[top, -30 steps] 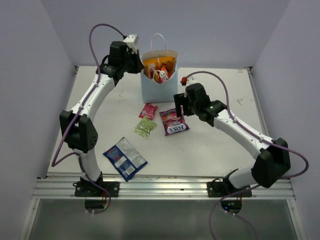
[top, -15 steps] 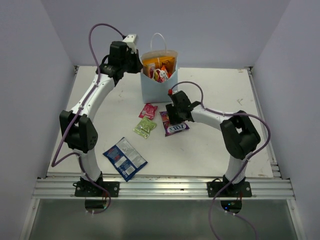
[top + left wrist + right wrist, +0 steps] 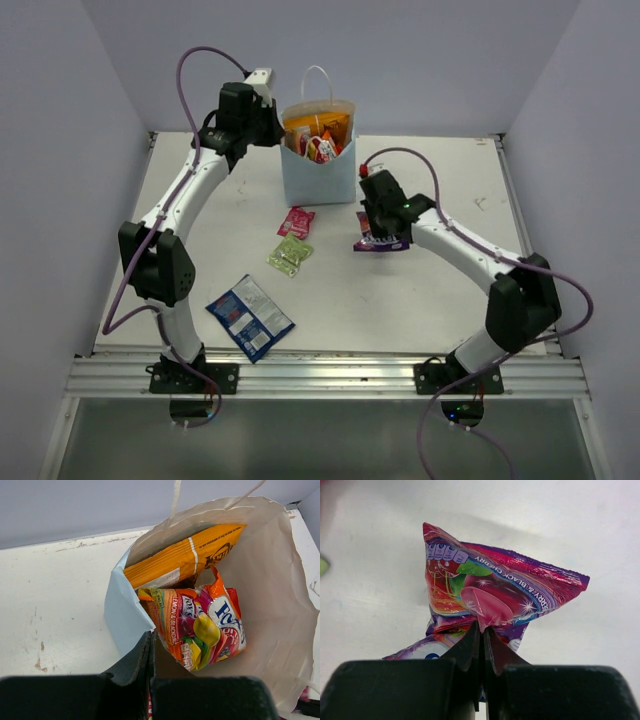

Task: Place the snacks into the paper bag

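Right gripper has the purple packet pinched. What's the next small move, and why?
Probably lift the right gripper and swing it toward the mouth of the paper bag. The purple candy bag hangs pinched in its shut jaws, apparently off the table, and the left gripper pinches the bag's rim, with free room showing inside.

My left gripper [image 3: 152, 652] is pinched tight on the near rim of the paper bag [image 3: 280, 605], whose mouth is wide open. Inside: orange chip bag [image 3: 175, 560] leaning vs. the bag's far wall; yellow-red Fox's candy pkt [image 3: 202, 625] just in front, touching it. Thin white handles [image 3: 175, 497] rise at the bag's far rim. Scuffed white table [image 3: 55, 595] to the bag's left.
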### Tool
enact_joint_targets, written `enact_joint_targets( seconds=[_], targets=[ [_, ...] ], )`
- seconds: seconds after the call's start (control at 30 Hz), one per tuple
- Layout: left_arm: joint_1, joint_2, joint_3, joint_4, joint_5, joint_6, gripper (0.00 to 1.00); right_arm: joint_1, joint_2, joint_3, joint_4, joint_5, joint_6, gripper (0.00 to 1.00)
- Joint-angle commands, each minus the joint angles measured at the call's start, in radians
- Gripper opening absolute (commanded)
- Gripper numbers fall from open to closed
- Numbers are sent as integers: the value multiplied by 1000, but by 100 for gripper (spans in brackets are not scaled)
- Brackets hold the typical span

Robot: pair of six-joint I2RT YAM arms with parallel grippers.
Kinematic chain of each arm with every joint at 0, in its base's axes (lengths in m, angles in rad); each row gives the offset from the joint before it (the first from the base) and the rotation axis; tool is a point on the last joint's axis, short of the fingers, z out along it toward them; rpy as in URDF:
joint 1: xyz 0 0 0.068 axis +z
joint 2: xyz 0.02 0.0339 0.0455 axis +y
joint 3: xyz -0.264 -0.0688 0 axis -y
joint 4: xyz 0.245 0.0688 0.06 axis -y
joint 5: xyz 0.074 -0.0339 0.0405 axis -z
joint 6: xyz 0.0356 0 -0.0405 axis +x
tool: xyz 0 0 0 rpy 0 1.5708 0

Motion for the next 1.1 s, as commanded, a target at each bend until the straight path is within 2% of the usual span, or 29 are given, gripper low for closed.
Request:
enact_joint_targets(
  seconds=[0.0,0.2,0.27,0.43,0.53,0.73,0.93,1.07],
  targets=[
    [-1,-45,37,5,-16,-5,0,-36,-160,216,-132,214,-75,0],
    [-1,-53,32,-1,-18,-7,0,-82,-38,615,-82,217,-155,0],
    [-2,-54,31,-4,-16,-7,0,-86,54,771,-30,165,-154,0],
    [-2,-60,25,-13,-22,-7,0,-91,255,1079,27,-74,-79,0],
    [-1,-63,21,-18,-22,-10,0,-91,368,1172,27,-174,-16,0],
    [-1,-68,15,-20,-22,-14,0,-91,437,1096,55,-268,30,0],
    [-1,-68,11,-9,-24,-20,0,-93,443,1014,35,-298,20,0],
    [-1,-73,9,-9,-27,-19,0,-91,441,996,50,-343,20,7]
  ],
)
